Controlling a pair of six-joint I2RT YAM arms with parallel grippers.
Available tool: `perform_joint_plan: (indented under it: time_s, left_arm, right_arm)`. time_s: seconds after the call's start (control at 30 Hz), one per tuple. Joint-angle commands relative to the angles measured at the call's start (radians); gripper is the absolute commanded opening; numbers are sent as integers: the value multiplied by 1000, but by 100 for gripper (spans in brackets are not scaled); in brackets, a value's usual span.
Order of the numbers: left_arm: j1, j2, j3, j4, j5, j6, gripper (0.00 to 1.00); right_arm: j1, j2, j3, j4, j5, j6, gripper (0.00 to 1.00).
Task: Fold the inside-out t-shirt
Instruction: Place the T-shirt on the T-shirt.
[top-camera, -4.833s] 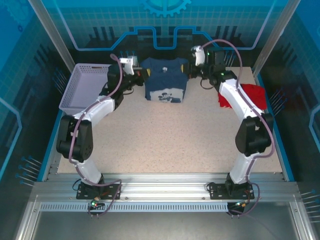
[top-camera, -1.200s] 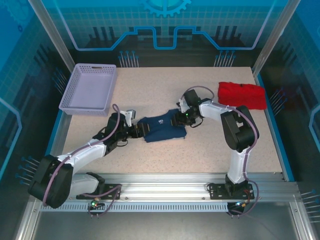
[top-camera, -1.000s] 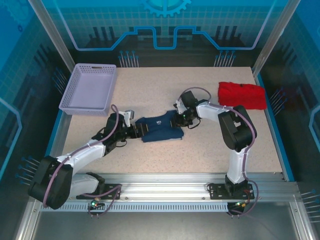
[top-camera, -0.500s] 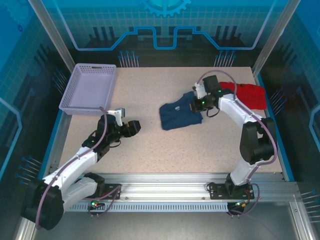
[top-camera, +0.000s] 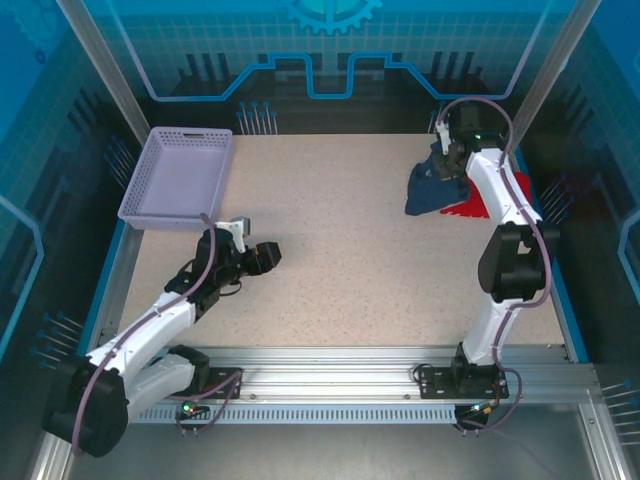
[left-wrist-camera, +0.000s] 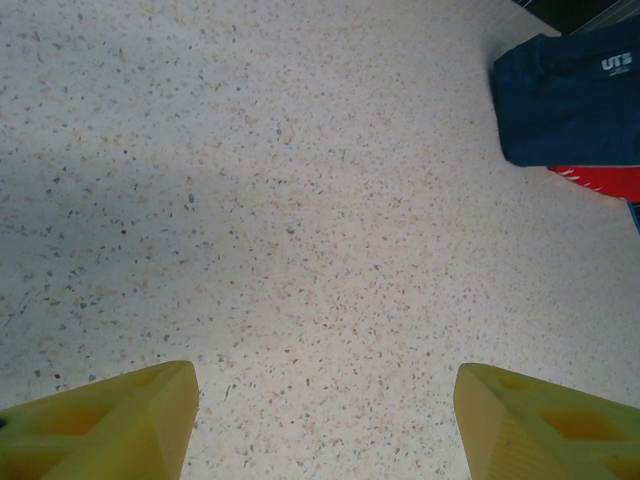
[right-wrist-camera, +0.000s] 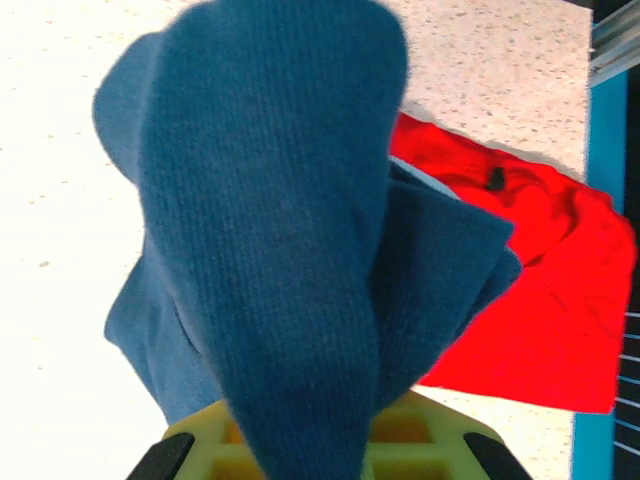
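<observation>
Nearby, at lower left, our left gripper (top-camera: 266, 255) hangs open over the table (top-camera: 350, 290). Farther, at upper right, our right gripper (top-camera: 446, 165) is closed on the folded inside-out t-shirt (top-camera: 428, 192), partly over the red garment (top-camera: 492, 207). We should lower it flat and square before releasing.

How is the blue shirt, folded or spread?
Folded: the blue shirt is a small bundle in the right fingers, over the red garment.

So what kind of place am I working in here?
Probably an enclosed lab robot cell, not a home: aluminium frame rails, blue printed wall panels, and a speckled table with a plastic basket.
</observation>
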Motion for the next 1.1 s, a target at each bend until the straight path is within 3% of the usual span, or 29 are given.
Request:
perform_joint_plan:
  time_s: [0.0,0.33,0.8,0.93,1.07]
  left_arm:
    - [8,35,45,6,-2,-5,70]
    - [8,114,72,27,15,-14,70]
    - [8,184,110,25,41,-13,70]
    - [8,185,109,25,42,-15,70]
    - [8,183,106,23,42,-16,70]
  right_arm:
    - [-24,43,108,-75,49,-53,0]
    - [-89,124,298,-199,117,-88,0]
    - [-192,376,358,-145,387,-59,0]
    - [-210,439,368,-108,465,-48,5]
    - [-233,498,404,-110,513,-21,22]
